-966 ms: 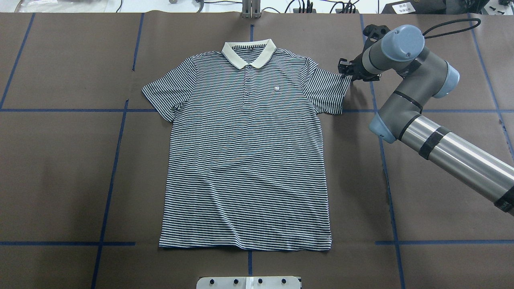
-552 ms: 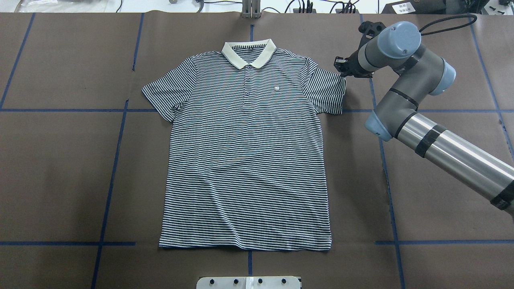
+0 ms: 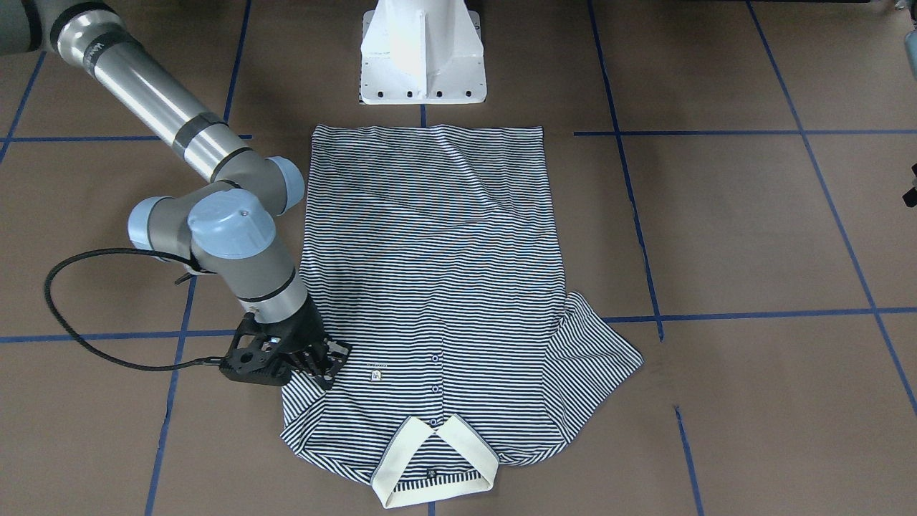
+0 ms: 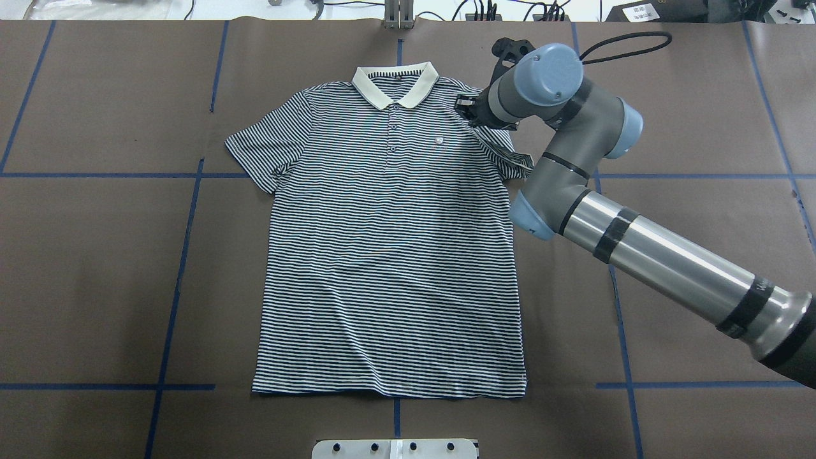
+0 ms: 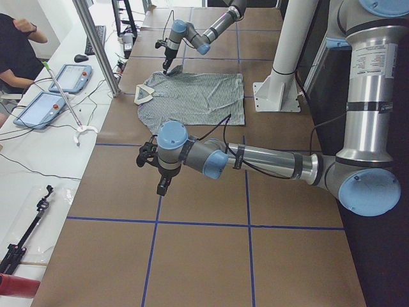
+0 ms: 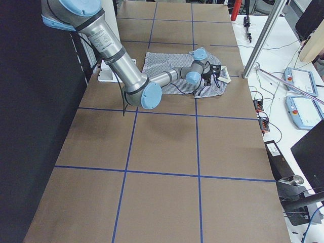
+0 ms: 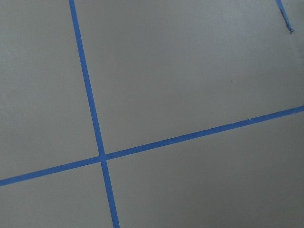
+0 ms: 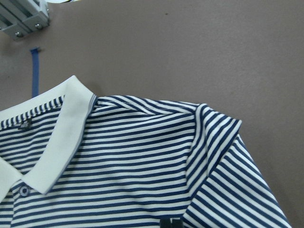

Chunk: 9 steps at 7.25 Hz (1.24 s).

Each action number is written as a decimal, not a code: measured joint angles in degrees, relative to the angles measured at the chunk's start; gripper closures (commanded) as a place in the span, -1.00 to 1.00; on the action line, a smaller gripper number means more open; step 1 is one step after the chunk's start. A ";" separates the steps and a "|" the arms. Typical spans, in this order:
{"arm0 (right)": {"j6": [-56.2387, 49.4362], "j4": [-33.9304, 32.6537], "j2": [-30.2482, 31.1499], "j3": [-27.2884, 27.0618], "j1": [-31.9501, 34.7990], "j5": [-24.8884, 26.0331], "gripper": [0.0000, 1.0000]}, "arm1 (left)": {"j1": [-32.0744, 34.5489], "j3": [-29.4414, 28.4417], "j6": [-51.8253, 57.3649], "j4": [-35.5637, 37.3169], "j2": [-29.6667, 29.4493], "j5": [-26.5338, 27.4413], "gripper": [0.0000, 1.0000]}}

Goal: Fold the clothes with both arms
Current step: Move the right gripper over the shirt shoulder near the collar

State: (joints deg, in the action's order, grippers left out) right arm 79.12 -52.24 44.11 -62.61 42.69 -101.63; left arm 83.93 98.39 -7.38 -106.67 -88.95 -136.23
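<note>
Swung inward, the right gripper [image 4: 470, 113] now drags the sleeve [image 4: 512, 160] across the shoulder.
Its jaws seem clamped on the sleeve's edge, starting the fold; polo shirt [image 4: 389, 255] flat mid-table; left gripper [image 5: 163, 186] idles aside, grip impossible to tell.

Robotics lab, tape-gridded table [image 4: 95, 255], teach pendants [image 5: 69, 78] on side bench [image 5: 38, 150] (operator [image 5: 14, 54] seated there)

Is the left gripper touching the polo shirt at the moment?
No, the left gripper hangs over the brown table, well away from the polo shirt.
</note>
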 measured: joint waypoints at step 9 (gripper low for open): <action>1.07 -2.26 -13.12 15.08 -3.01 9.30 -1.00 | -1.11 0.15 -0.94 -0.29 -0.98 0.01 -1.00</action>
State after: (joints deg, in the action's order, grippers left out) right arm 80.19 -54.50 30.99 -47.53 39.67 -92.33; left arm 82.83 98.54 -8.32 -106.96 -89.93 -136.22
